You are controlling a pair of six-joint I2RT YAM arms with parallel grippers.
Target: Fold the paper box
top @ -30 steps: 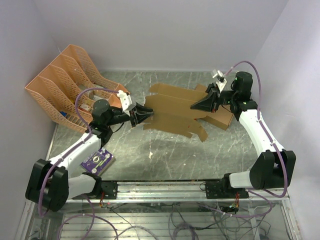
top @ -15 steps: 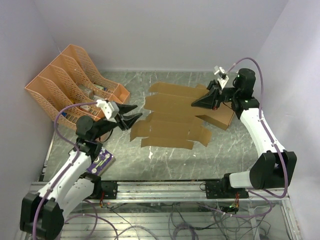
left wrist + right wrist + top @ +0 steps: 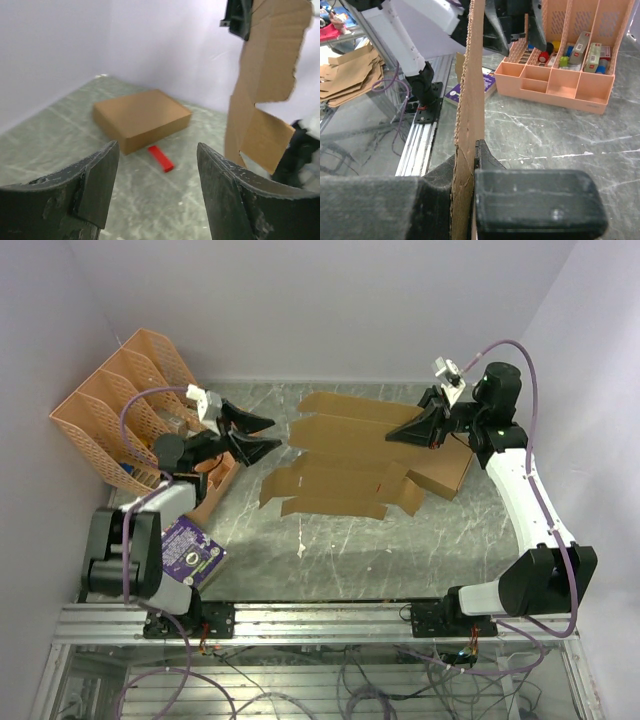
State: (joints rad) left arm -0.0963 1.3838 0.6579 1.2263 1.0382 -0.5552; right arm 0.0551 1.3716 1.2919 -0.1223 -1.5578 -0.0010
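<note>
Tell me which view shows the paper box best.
Top external: the whole paper box shows as a flat sheet with flaps. Left wrist catches only part of it; right wrist sees just its edge, pinched in the right hand.

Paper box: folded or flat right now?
Flat, unfolded: the paper box is a spread die-cut sheet, flaps out, pinched at one edge by the right gripper.

robotics lab test cell. left arm (image 3: 165, 502) and right arm (image 3: 525, 490) are bolted to an aluminium rail (image 3: 320, 613) at the edge of a marble-look table (image 3: 340, 550), boxed in by plain pale walls (image 3: 330, 310). loose wiring (image 3: 350, 670) hangs under the rail. flat cardboard blanks (image 3: 347, 75) are stacked off the table, and a desk organiser (image 3: 110, 410) of small items sits in the corner.
</note>
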